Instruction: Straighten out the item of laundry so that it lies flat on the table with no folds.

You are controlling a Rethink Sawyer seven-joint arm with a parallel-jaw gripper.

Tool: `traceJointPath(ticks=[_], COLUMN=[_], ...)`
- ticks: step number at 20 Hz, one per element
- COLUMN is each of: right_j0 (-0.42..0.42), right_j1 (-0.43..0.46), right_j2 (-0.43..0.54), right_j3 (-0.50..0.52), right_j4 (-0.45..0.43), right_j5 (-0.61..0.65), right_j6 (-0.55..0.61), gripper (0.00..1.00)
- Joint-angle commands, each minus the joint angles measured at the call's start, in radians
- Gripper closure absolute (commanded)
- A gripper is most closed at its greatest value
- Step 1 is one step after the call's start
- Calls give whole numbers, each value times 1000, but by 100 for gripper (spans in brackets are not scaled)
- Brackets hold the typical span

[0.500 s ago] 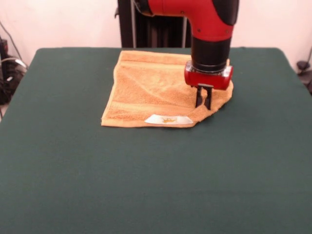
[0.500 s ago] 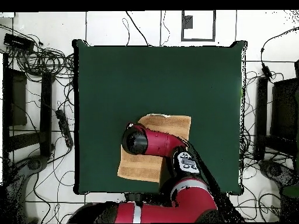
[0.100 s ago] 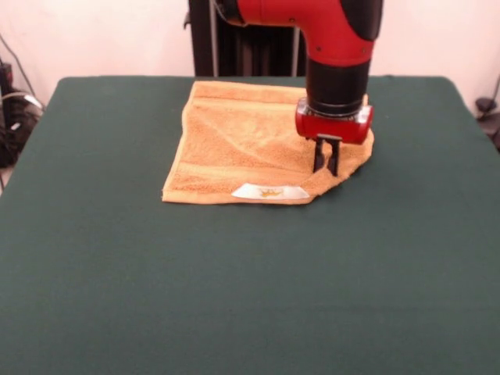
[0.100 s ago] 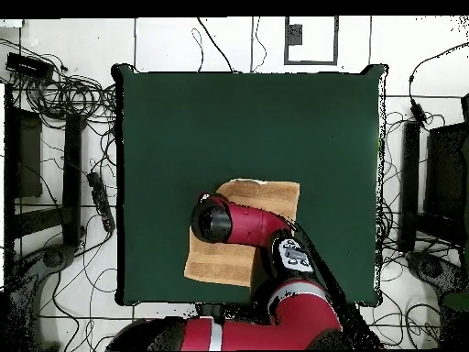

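1. Starting from the near edge of the front view, a wide stretch of bare green table (image 3: 250, 297) lies in front of anything of interest; the cloth sits well back, toward the far half.
2. The towel (image 3: 234, 141) rests on the felt with its near hem carrying the white label (image 3: 270, 191), which faces up at about 6 o'clock of the cloth. From the label the near edge cuts off slantwise up toward 3 o'clock instead of ending in a square corner — I judge that corner is turned under or doubled, which is why the outline looks clipped there.
3. A diagonal crease runs across the towel's middle from roughly 10 o'clock toward 4 o'clock, so the cloth is not yet flat.
4. The gripper (image 3: 326, 160) points straight down at the towel's 4 o'clock corner, its two dark fingers (image 3: 319, 155) close together with only a thin gap. The tips seem to be at the cloth, but whether they pinch a fold of terry or merely touch it I cannot tell from this angle. That spot makes sense: it is the corner that needs drawing outward.
5. Farther back, the far hem lies fairly straight near the table's far edge.
6. Overhead, the arm (image 4: 240, 223) covers the cloth's middle, leaving towel at 12 and 7 o'clock of the wrist.
7. Against half a second ago, nothing has visibly shifted — same towel outline, same gripper position and height.
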Motion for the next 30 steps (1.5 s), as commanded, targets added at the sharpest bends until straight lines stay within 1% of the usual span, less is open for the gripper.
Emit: traceJointPath(ticks=[1, 2, 7, 12, 17, 25, 30], right_j0=[-50, -76, -103, -131, -166, -182, -232], right_j1=[89, 75, -20, -51, -47, -54, -9], right_j2=[169, 202, 255, 313, 364, 392, 440], right_j3=[19, 40, 115, 140, 154, 168, 172], right_j4=[8, -1, 11, 24, 16, 8, -34], right_j5=[-69, -67, -20, 2, -2, -1, -43], right_j6=[132, 121, 130, 135, 121, 115, 77], gripper=[100, 100, 100, 100, 100, 100, 100])
